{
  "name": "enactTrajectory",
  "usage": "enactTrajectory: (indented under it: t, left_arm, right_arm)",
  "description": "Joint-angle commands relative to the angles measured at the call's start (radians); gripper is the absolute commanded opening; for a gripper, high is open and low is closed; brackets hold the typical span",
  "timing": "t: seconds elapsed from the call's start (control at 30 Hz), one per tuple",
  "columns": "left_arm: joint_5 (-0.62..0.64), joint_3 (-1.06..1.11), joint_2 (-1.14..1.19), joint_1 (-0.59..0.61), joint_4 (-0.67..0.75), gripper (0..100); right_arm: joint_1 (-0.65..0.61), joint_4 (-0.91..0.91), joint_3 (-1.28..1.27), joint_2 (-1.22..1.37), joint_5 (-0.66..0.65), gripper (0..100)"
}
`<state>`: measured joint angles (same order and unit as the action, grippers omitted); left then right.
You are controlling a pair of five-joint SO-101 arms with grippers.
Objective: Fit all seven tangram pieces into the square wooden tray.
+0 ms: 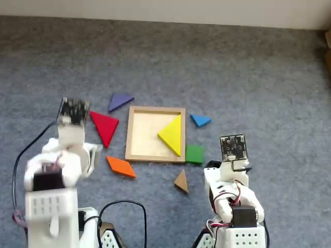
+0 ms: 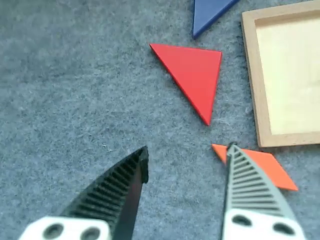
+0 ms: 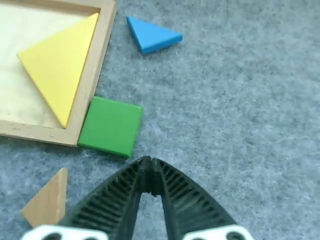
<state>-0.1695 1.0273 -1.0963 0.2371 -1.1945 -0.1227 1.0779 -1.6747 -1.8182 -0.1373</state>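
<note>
**Desk:** Left arm?

**Me:** My left gripper [image 2: 188, 149] hangs with its jaws wide apart and nothing in them. The red triangle [image 2: 192, 80] lies just ahead of it. The orange parallelogram [image 2: 274, 172] is partly behind one finger. I judge it is lined up for the red piece.

**Desk:** Right arm?

**Me:** The right gripper [image 3: 150, 162] is pinched closed and empty. It sits near the green square [image 3: 111, 125], which lies against the tray's outer corner.

**Desk:** Tray?

**Me:** The square wooden tray [image 1: 155, 109] is between the arms. Only the yellow triangle [image 1: 173, 134] is seated, flush to the wall on the right arm's side. That probably leaves the other half free for red. Six pieces are out, among them the dark blue triangle [image 1: 120, 101], light blue triangle [image 1: 200, 120] and tan triangle [image 1: 181, 181].

**Desk:** Surface?

**Me:** Grey-blue carpet [image 1: 232, 67]. I expect thin, flat pieces on it will resist a finger getting under them. A pale wall [image 1: 155, 8] runs along the far edge.
</note>
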Motion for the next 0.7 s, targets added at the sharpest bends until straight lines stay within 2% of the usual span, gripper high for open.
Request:
enactTrajectory:
  t: [0.0,0.33,0.67]
  left_arm:
    - [0.123,-0.252,0.418,0.002,0.025,33]
    - [0.287,-0.75,1.161,-0.008,0.025,34]
    - [0.423,-1.101,1.523,-0.108,-0.092,34]
  right_arm:
    - [0.005,-0.012,-0.094,-0.012,-0.011,2.3]
    - [0.005,-0.012,-0.094,-0.012,-0.011,2.3]
    - [0.005,-0.012,-0.094,-0.012,-0.011,2.3]
